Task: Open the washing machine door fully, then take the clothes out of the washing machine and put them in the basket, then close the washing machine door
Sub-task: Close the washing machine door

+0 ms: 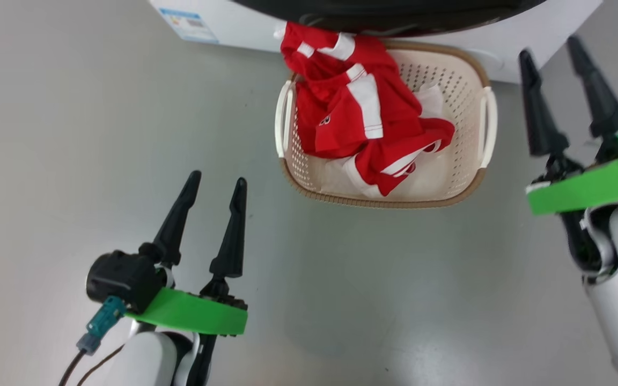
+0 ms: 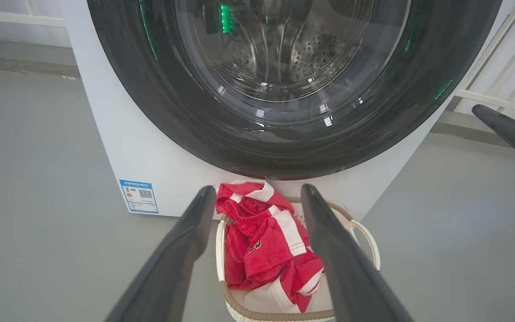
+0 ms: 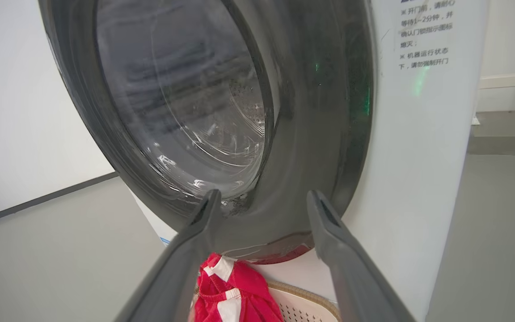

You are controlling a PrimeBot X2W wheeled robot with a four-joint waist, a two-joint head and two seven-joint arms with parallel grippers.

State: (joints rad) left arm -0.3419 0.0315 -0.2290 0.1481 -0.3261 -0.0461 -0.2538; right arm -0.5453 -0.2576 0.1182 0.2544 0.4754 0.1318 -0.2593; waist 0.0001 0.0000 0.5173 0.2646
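The washing machine (image 1: pixel 244 27) stands at the top of the head view, its glossy black door (image 2: pixel 186 112) lying flat against its white front. Just before it sits the cream basket (image 1: pixel 384 202), with the red clothes (image 1: pixel 352 118) piled inside and one corner draped over the far rim. My left gripper (image 1: pixel 218 178) hangs open to the basket's lower left, holding nothing. My right gripper (image 1: pixel 549 45) stands open to the right of the basket, also holding nothing. In the right wrist view, the right gripper (image 3: pixel 264 192) faces the door (image 3: pixel 311 134) above the clothes (image 3: pixel 230 290).
Grey floor (image 1: pixel 341 300) stretches around the basket. A blue label sticker (image 2: pixel 139 197) sits low on the machine's front. White rails (image 2: pixel 499 89) stand behind the machine on one side, and a white wall (image 3: pixel 25 112) rises on the other.
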